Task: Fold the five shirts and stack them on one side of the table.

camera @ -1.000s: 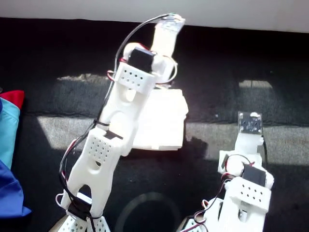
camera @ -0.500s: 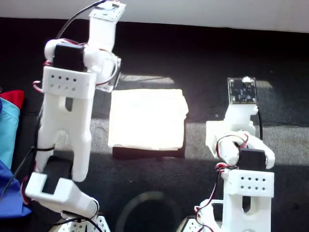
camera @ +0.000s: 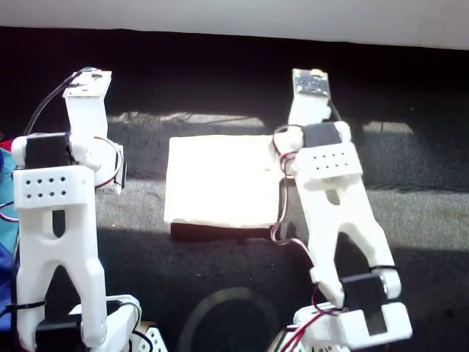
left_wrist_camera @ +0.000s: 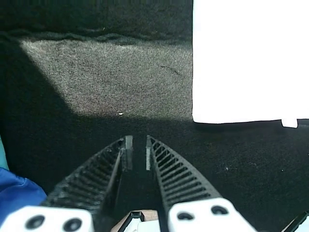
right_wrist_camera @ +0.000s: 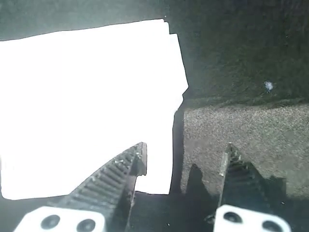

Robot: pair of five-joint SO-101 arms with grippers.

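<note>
In the high view the folded white shirt (camera: 223,180) lies flat mid-counter (camera: 418,227), in a band of sunlight. The left arm (camera: 55,220) stands well off its left edge and the right arm (camera: 330,183) sits close along its right edge.

In the left wrist view the left jaws are all but closed, a slim gap between the tips, holding nothing. They hang over bare counter with the shirt's edge (left_wrist_camera: 246,58) off to one side. A fold of blue cloth (left_wrist_camera: 14,195) shows in the corner (likely another of the five).

In the right wrist view the right jaws stand wide open and empty, one finger over the shirt's border (right_wrist_camera: 87,101) and the other over the counter beside it.

The shirt should handle as light, limp cloth whose layers slip apart easily. A pinch through every layer at that near border looks the safest hold.

Half a second ago the left arm stood nearer the shirt and the right arm was drawn back. The left has since swung outward and the right has reached forward. The shirt has not shifted.
</note>
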